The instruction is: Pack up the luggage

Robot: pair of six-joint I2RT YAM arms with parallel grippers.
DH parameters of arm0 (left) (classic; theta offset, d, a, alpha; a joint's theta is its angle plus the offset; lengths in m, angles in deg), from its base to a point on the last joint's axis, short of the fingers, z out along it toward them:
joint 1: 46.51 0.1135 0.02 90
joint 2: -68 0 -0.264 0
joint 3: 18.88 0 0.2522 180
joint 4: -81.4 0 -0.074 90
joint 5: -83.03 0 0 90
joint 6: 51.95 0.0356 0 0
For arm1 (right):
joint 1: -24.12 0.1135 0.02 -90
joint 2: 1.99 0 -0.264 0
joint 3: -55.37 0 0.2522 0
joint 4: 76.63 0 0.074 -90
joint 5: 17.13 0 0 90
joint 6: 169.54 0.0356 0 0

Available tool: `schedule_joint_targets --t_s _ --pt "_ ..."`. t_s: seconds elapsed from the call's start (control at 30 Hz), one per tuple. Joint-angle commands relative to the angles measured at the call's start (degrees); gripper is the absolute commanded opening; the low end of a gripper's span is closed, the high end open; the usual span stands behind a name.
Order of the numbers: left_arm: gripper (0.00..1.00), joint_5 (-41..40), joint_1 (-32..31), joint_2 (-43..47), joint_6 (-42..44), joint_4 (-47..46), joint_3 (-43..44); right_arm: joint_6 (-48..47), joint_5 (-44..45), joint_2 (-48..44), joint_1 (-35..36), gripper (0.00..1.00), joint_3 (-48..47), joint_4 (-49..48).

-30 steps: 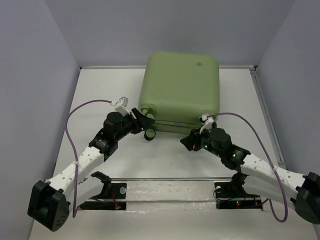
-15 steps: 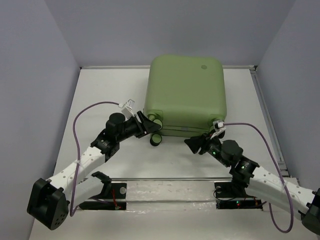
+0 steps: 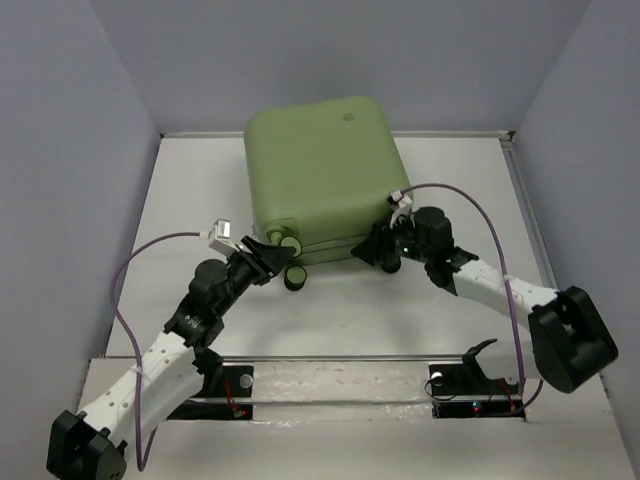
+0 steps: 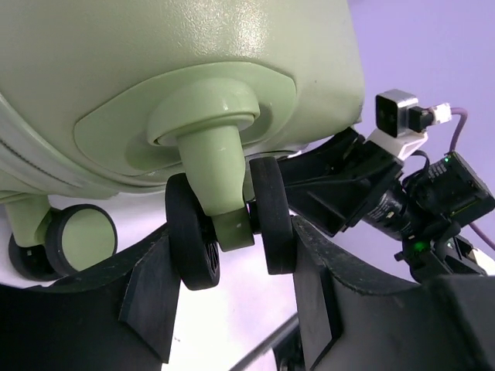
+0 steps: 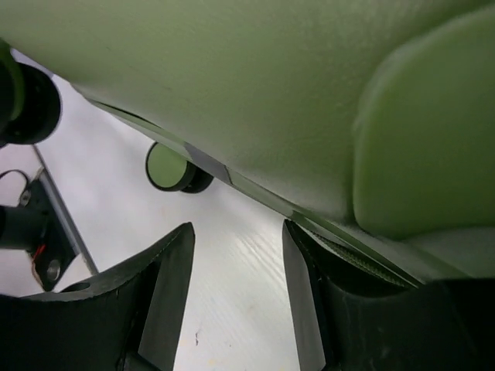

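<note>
Pale bench (image 3: pixel 455 195) between lilac walls (image 3: pixel 60 150) carries the closed luggage (image 3: pixel 315 170); left pincer (image 3: pixel 272 251) gapes around a wheel (image 4: pixel 271 216), right pincer (image 3: pixel 369 250) gapes beside its seam.

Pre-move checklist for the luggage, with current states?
1. Luggage closed, lying flat: ok.
2. Left gripper straddling a caster: ok.
3. Firm grip on that caster: cannot tell.
4. Right gripper open, empty: ok.
5. Seam inside right gripper: not ok, only table shows there.
</note>
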Motion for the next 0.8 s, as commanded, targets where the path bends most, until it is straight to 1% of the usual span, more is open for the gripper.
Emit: schedule_joint_targets --t_s 0.0,0.07,0.13,0.17,0.2,0.23,0.3,0.33,0.37,0.4,0.43,0.47,0.5,0.57,0.63,0.67,0.7,0.77 --pt "0.06 -5.4 -0.5 5.0 4.8 -6.8 -1.6 -4.9 -13.4 3.4 -4.0 0.55 -9.7 -4.2" --pt "0.06 -6.0 -0.7 4.7 5.6 -6.9 -1.0 -4.6 -13.6 1.1 -3.4 0.57 -8.9 -3.1" --pt "0.06 -6.1 -0.7 4.1 6.3 -7.4 0.1 -2.9 -17.5 -4.2 -3.4 0.66 -5.6 -4.3" --pt "0.06 -6.1 -0.7 3.0 6.5 -7.8 0.6 -1.4 -21.2 -7.7 -2.8 0.71 -4.6 -5.1" --pt "0.06 -6.1 -0.7 1.5 6.8 -8.5 1.8 -0.9 -22.5 -9.3 -2.8 0.75 -3.5 -5.4" --pt "0.06 -6.1 -0.7 0.5 6.8 -9.0 2.4 -0.5 -22.6 -11.1 -2.8 0.75 -3.0 -5.7" --pt "0.06 -5.6 -0.7 -0.9 6.8 -10.1 3.5 0.3 -19.8 -14.6 -2.8 0.75 -1.8 -5.6" --pt "0.06 -5.5 -0.7 -1.7 6.9 -10.3 5.0 0.6 -14.1 -18.2 -2.8 0.64 0.4 -4.5" --pt "0.06 -5.4 -0.7 -1.8 7.0 -10.4 6.3 1.1 -6.1 -21.9 -2.8 0.44 2.2 -4.5" --pt "0.06 -5.4 -0.7 -1.8 7.0 -10.4 6.3 1.9 -2.5 -21.9 -2.8 0.35 4.5 -4.5" --pt "0.06 -5.6 -0.7 -1.5 6.9 -10.4 7.3 3.2 0.3 -24.8 -2.8 0.28 7.3 -7.1" --pt "0.06 -5.6 -0.7 -1.3 6.9 -10.3 7.8 5.5 3.2 -25.6 -2.8 0.22 12.8 -8.8" --pt "0.06 -5.5 -0.7 -1.1 6.8 -10.2 8.4 6.4 8.1 -26.1 -2.8 0.11 15.5 -10.5" --pt "0.06 -5.1 -0.7 -1.1 6.8 -10.2 9.2 8.1 14.1 -24.7 -2.8 0.08 19.1 -14.5" --pt "0.06 -4.0 -0.7 -1.5 6.2 -10.2 9.6 8.5 18.4 -22.5 -2.8 0.10 22.0 -18.9" --pt "0.06 -3.6 -0.7 -1.5 5.8 -10.2 9.5 8.9 19.7 -19.8 -2.8 0.13 22.6 -20.9" --pt "0.06 -3.3 -0.7 -1.7 5.5 -10.2 9.2 8.7 21.0 -18.2 -2.8 0.20 22.7 -22.6" --pt "0.06 -2.6 -0.7 -1.6 5.4 -10.2 8.9 7.2 21.0 -14.9 -2.8 0.28 21.9 -26.9"
